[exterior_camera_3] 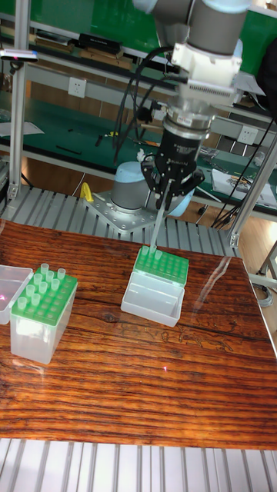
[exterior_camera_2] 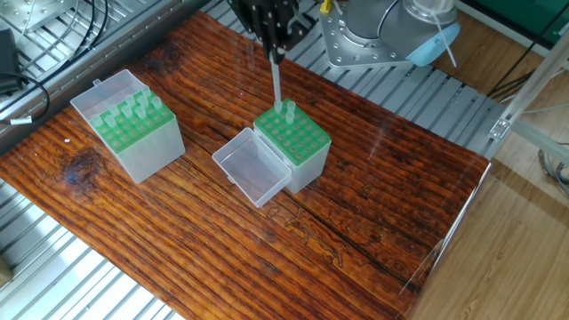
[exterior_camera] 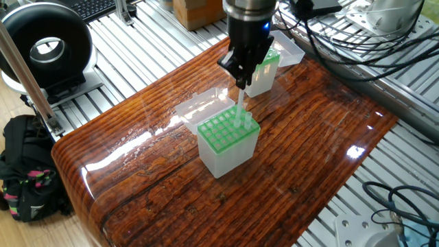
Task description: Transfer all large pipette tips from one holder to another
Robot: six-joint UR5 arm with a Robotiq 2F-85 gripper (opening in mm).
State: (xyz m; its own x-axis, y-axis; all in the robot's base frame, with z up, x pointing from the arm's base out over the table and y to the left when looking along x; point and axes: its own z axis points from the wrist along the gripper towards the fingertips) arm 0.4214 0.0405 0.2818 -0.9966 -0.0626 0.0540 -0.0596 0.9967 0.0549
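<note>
1. While our end effector hangs above the near holder, its fingers are clamped on one large pipette tip, which points straight down.
2. We see that tip's lower end just over the green rack, beside a second tip standing in a corner hole.
3. We count most holes of this holder as unfilled; its clear hinged lid lies open on the desk.
4. We find the far holder well apart along the wooden desk, with several large pipette tips upright in its green top.
5. We note cables trailing behind the arm.
</note>
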